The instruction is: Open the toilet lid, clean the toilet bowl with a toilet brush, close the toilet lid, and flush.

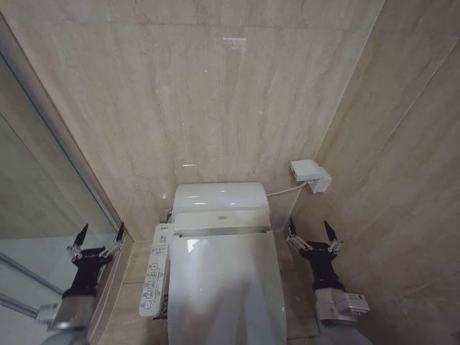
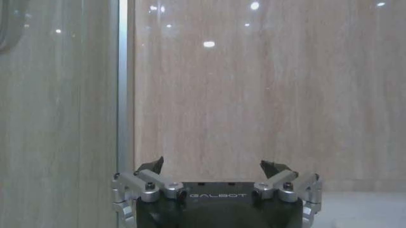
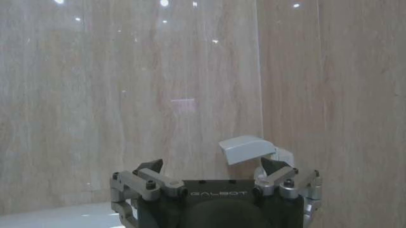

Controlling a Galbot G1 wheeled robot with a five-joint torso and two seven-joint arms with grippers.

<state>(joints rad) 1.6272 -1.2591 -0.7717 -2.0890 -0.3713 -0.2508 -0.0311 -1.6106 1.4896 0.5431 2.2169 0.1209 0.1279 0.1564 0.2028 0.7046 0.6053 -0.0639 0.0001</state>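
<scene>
Toilet lid (image 1: 226, 287): lying shut over the bowl, straight below my head, between my two arms; opening not yet begun.

Button panel (image 1: 154, 269): running along the lid's left side, just beside it.

Left gripper (image 1: 99, 236): I am holding it beside the toilet, near the glass partition (image 1: 43, 215), fingers spread wide, gripping nothing.

Right gripper (image 1: 312, 231): hovering on the other flank below the wall box (image 1: 310, 175), fingers equally wide and empty, I judge so either hand can reach the lid's edge.

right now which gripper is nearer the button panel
Left. The left gripper is open beside the button panel, on the panel's side of the closed toilet lid. The right gripper, also open, is across the lid.
</scene>
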